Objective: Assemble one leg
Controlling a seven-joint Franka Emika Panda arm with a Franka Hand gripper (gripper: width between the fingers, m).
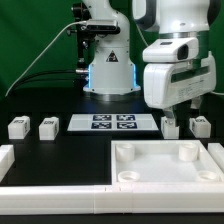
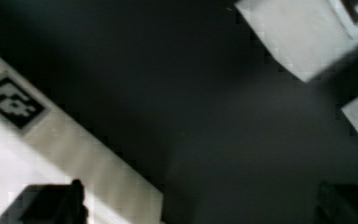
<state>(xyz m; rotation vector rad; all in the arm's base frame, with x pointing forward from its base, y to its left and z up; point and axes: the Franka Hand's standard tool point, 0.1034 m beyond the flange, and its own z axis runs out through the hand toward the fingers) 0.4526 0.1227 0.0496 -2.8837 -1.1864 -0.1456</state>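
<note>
Four small white legs stand on the black table in the exterior view: two on the left (image 1: 17, 127) (image 1: 47, 127) and two on the right (image 1: 172, 127) (image 1: 199, 125). My gripper (image 1: 180, 112) hangs just above the two right legs, touching neither. In the blurred wrist view its dark fingertips (image 2: 51, 205) sit far apart with dark table and the end of a white piece between them, so the gripper (image 2: 202, 207) is open and empty. A white piece with a square tag (image 2: 7, 97) lies to one side, and another white piece (image 2: 318, 35) shows at the edge; I cannot tell which parts they are.
The marker board (image 1: 111, 122) lies between the two pairs of legs. The large white tray-like piece with round sockets (image 1: 150, 172) lies in front of my gripper. A white raised border (image 1: 50, 178) runs along the front left. The robot base (image 1: 108, 70) stands behind.
</note>
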